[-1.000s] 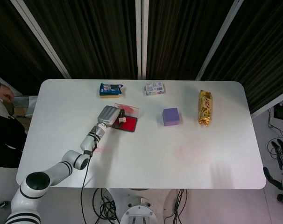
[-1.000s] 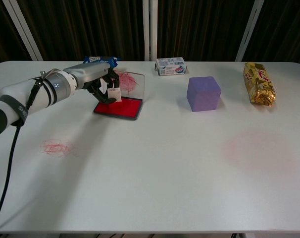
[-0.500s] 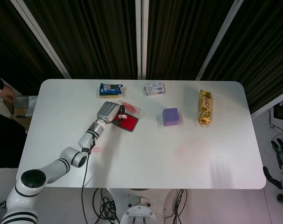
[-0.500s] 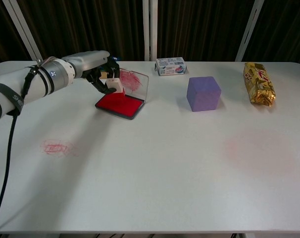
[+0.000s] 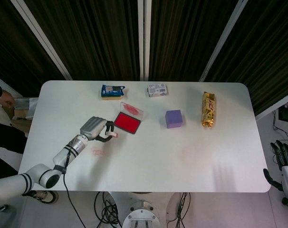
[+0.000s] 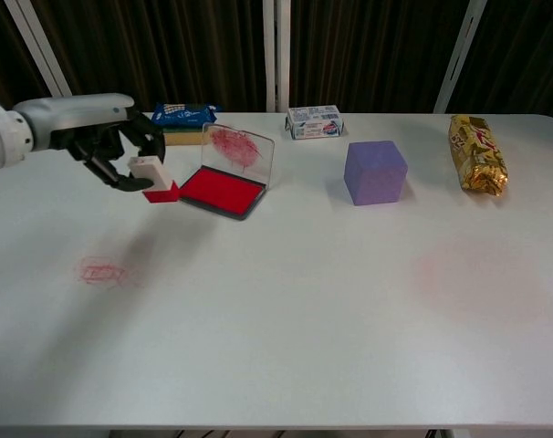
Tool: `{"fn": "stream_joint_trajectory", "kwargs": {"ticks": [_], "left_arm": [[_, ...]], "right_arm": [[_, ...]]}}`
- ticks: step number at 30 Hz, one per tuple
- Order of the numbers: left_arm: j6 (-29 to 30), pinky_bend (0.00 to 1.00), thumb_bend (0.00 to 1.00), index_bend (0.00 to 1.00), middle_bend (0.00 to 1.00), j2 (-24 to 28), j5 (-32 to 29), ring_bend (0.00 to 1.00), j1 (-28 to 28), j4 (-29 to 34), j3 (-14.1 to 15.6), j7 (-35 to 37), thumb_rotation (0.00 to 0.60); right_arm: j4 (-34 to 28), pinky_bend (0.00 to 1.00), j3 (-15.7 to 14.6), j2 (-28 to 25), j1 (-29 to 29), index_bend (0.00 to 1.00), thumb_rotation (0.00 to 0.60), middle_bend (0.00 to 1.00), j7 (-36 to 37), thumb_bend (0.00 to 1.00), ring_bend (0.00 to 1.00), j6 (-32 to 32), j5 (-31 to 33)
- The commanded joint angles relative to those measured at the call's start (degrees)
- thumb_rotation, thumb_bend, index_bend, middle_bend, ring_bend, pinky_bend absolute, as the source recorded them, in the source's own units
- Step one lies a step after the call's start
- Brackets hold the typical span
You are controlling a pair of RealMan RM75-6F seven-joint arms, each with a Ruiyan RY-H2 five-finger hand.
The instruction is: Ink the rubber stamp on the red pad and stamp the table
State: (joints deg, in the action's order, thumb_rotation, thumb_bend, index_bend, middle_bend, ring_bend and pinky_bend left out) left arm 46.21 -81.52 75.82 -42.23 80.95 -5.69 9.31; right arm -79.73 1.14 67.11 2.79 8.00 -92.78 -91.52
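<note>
My left hand (image 5: 93, 128) (image 6: 106, 149) grips the rubber stamp (image 5: 111, 135) (image 6: 154, 179), a white block with a red inked base, and holds it above the table just left of the red ink pad (image 5: 127, 123) (image 6: 219, 191). The pad lies with its clear, ink-smeared lid (image 5: 131, 109) (image 6: 239, 150) standing up behind it. A red stamp mark (image 5: 100, 152) (image 6: 102, 271) shows on the table in front of the hand. My right hand (image 5: 284, 167) hangs off the table's right end, fingers apart and holding nothing.
Along the back lie a blue sponge pack (image 5: 113, 90) (image 6: 183, 114) and a small white box (image 5: 157, 90) (image 6: 314, 121). A purple cube (image 5: 173, 118) (image 6: 375, 172) and a gold snack bag (image 5: 208, 109) (image 6: 477, 154) sit right. A faint pink smudge (image 6: 477, 274) marks the white table (image 6: 286, 347). A person (image 5: 0, 102) stands at left.
My left hand has lifted the stamp off the red pad and carried it left and toward the front. The pad still lies flat.
</note>
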Motion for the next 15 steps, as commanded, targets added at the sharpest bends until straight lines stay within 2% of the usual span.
{"fn": "stream_joint_trajectory", "kwargs": {"ticks": [1, 5, 11, 15], "left_arm": [[5.05, 1.00, 0.41, 0.61, 0.63, 4.07, 4.41, 1.00, 5.24, 3.89, 4.92, 0.97, 0.600], [9.70, 1.00, 0.41, 0.61, 0.63, 3.06, 9.38, 1.00, 8.41, 1.13, 8.14, 4.61, 0.600], [13.91, 1.00, 0.40, 0.61, 0.62, -0.79, 14.60, 1.00, 10.51, -6.72, 10.67, 11.14, 0.600], [14.84, 1.00, 0.40, 0.61, 0.62, -3.10, 16.63, 1.00, 11.04, -10.77, 11.95, 12.20, 0.600]], "right_arm": [[-0.37, 0.00, -0.13, 0.02, -0.03, 0.00, 0.600, 0.00, -0.50, 0.26, 0.00, -0.24, -0.38], [-0.94, 0.00, -0.33, -0.12, 0.15, 0.00, 0.600, 0.00, -1.37, 0.26, 0.00, -0.43, -0.48], [-1.45, 0.00, -0.54, -0.03, 0.34, 0.00, 0.600, 0.00, -2.21, 0.26, 0.00, -0.47, -0.46], [-1.80, 0.00, -0.34, -0.25, 0.42, 0.00, 0.600, 0.00, -2.64, 0.26, 0.00, -0.46, -0.01]]}}
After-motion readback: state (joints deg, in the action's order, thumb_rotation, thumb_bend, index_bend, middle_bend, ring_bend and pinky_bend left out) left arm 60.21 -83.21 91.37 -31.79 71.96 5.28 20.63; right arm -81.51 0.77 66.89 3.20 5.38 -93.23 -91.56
